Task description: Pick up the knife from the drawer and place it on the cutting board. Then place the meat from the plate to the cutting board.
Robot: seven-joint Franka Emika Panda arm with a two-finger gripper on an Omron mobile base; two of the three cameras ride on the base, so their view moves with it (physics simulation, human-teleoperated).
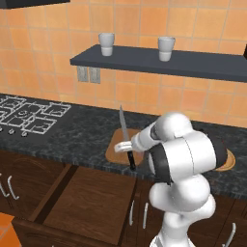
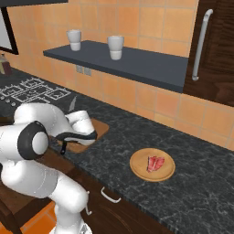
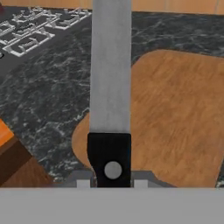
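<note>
My gripper (image 1: 126, 145) is shut on the knife (image 1: 124, 132), which is held slanting over the near left edge of the cutting board (image 1: 115, 150), its grey blade tilted somewhat up toward the wall and its black handle down. In the hand view the blade (image 3: 110, 65) runs up the middle, the handle (image 3: 109, 158) sits between the fingertips, and the board (image 3: 175, 118) lies below to the right. The drawer (image 1: 91, 202) stands open under the counter, its bottom bare. The meat (image 2: 155, 163) lies on the round plate (image 2: 137, 170), right of the board (image 2: 97, 129).
A stove (image 1: 29, 113) sits at the left end of the dark counter. Two white cups (image 1: 106, 43) (image 1: 166, 48) stand on the wall shelf (image 1: 159, 61) above. Cabinet doors with silver handles (image 1: 131, 213) flank the open drawer. A tall cabinet (image 2: 215, 50) rises at the right.
</note>
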